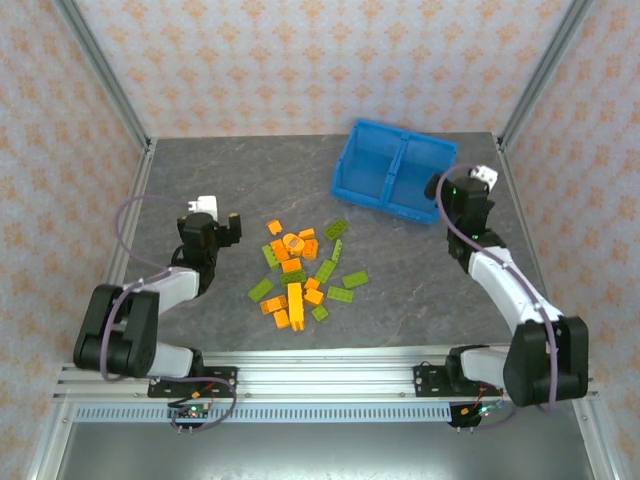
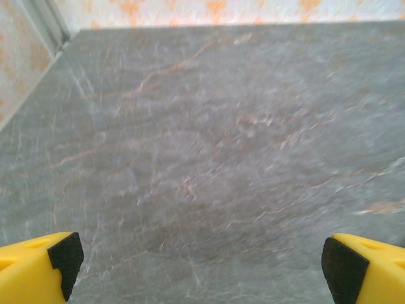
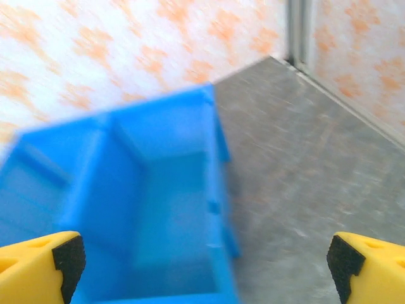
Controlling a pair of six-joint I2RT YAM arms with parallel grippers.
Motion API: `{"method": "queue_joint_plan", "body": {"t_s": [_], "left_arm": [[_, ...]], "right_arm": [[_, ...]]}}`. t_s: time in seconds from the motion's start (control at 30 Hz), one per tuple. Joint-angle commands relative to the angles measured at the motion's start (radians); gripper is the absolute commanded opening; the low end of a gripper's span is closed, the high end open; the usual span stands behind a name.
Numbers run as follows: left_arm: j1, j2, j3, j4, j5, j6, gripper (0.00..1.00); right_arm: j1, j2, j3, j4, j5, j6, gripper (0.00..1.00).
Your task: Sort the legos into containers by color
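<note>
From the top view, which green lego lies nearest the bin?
The green lego at the pile's far-right corner; every other green one lies farther from the bin.

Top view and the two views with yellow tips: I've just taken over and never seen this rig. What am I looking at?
Two robot arms are bolted at the near edge of a grey table, each ending in a two-finger gripper. The top view looks down from above and behind them: the left gripper sits beside a pile of orange and green legos, the right gripper by the blue bin with two compartments. The other pictures come from wrist cameras; the yellow tips are each gripper's own fingers. The left wrist camera faces the table, the right wrist camera faces the bin. Both grippers are open, holding nothing. The bricks I can see lie on the table.
</note>
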Motion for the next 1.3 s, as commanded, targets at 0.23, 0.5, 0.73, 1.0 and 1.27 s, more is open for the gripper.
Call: {"method": "queue_joint_plan", "body": {"t_s": [0.23, 0.5, 0.73, 1.0, 1.27], "left_arm": [[-0.171, -0.283, 0.272, -0.563, 0.296, -0.037, 1.00], [-0.307, -0.242, 0.641, -1.188, 0.566, 0.300, 1.00], [-0.325, -0.263, 0.617, -1.353, 0.647, 0.555, 1.00], [-0.326, -0.274, 0.522, -1.214, 0.579, 0.569, 1.00], [-0.326, -0.284, 0.462, -1.190, 0.583, 0.584, 1.00]], "right_arm": [[0.204, 0.125, 0.171, -0.612, -0.327, 0.195, 0.99], [0.377, 0.213, 0.209, -0.751, -0.306, 0.130, 0.99], [0.485, 0.341, 0.179, -0.684, -0.357, 0.181, 0.99], [0.553, 0.452, 0.227, -0.755, -0.224, 0.529, 0.99], [0.591, 0.559, 0.260, -0.763, -0.262, 0.692, 0.99]]}}
